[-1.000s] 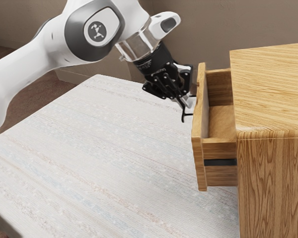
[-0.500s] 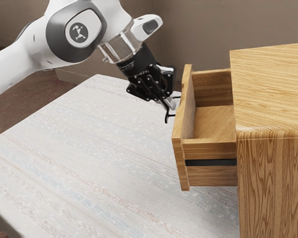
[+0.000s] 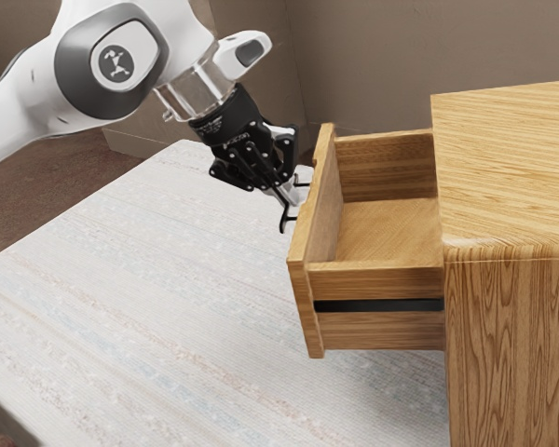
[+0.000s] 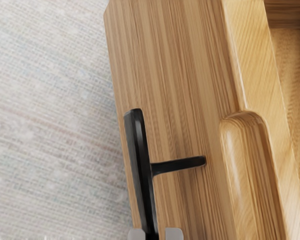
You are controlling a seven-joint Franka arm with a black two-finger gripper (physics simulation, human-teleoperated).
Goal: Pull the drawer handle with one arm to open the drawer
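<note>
Exterior view is showing the black two-finger gripper (image 3: 293, 194) pinching narrowly around the slim black metal bar handle (image 4: 140, 170) on the front of the light oak wooden drawer (image 3: 373, 233), which is standing well out of the tall oak cabinet (image 3: 508, 186). The handle is looking rigid, thin and probably slick, so gripping mid-bar is suiting it best, and the drawer is likely sliding lightly. Away from the cabinet, the pale woven-textured tabletop (image 3: 149, 298) is offering open room, though the drawer's corners are jutting beside the hand.

Drawer (image 3: 319, 223) and cabinet (image 3: 512, 186) are done in smooth, satin wood grain; handle (image 4: 140, 175) is finished matt black; tabletop (image 3: 168, 298) is textured like pale woven cloth.
</note>
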